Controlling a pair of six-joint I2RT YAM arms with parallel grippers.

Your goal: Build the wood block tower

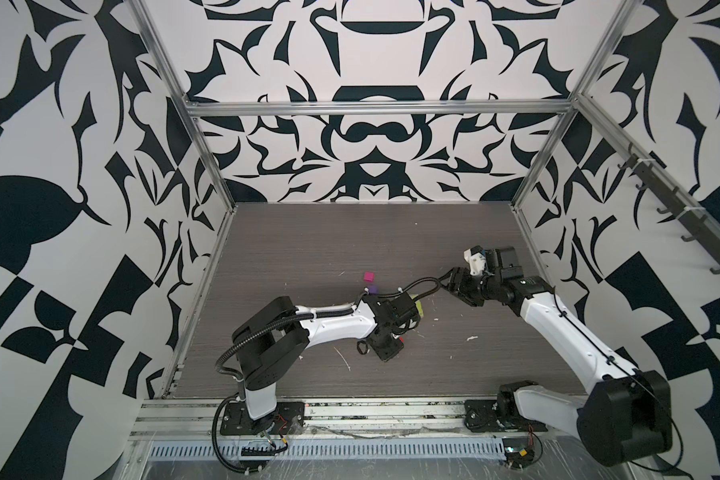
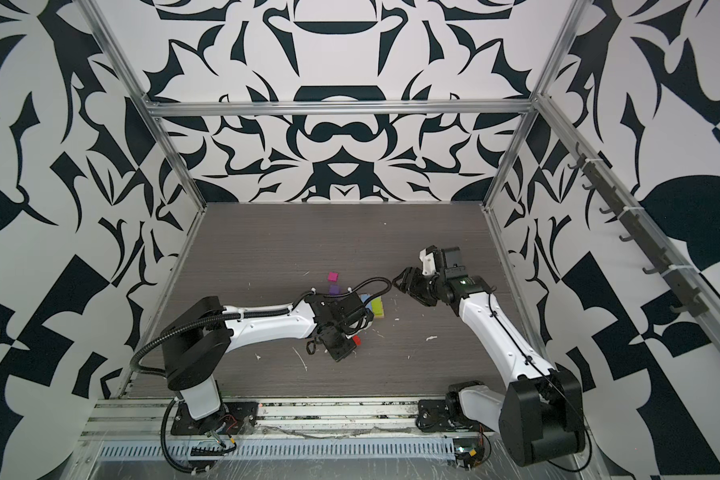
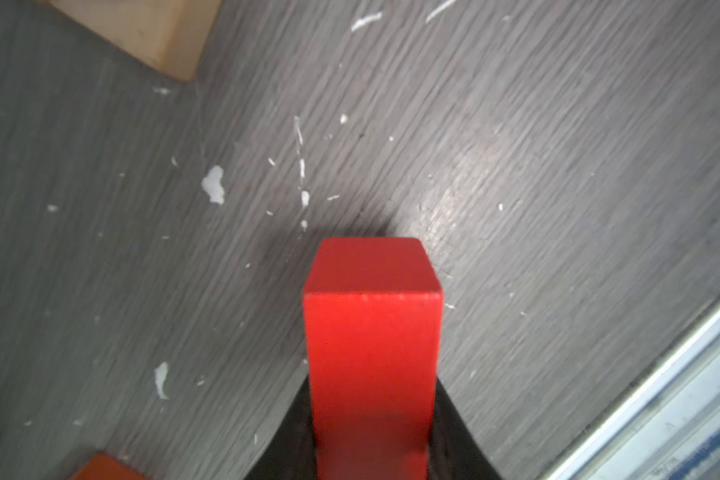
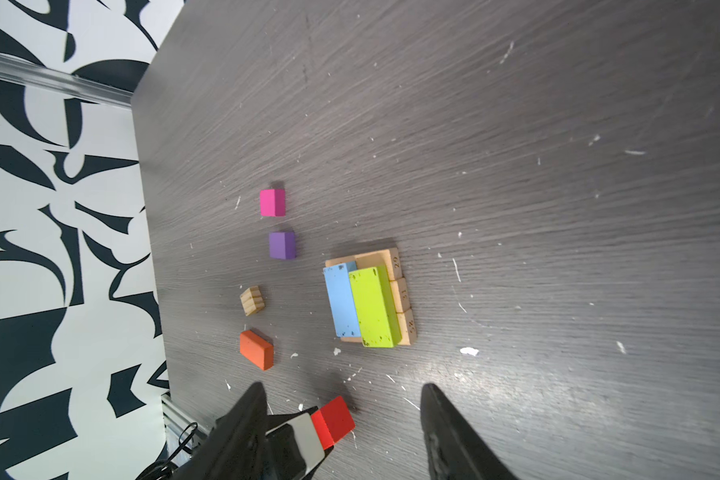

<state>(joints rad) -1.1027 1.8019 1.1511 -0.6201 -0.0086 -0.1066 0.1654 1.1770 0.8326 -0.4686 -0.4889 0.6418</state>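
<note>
Left hand (image 4: pixel 308 424) grips a red block (image 4: pixel 335 417). Ahead of the open right hand (image 2: pixel 398 279), a lime plank (image 4: pixel 373 305) and blue plank (image 4: pixel 341 301) top tan planks (image 4: pixel 404 295).

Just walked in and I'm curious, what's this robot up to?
It is stacking wooden blocks. The left gripper is shut on a red block. The right gripper is open and empty. So far, tan planks carry a blue block and a lime block; a magenta cube, purple cube, tan cube and orange block lie loose nearby.
</note>
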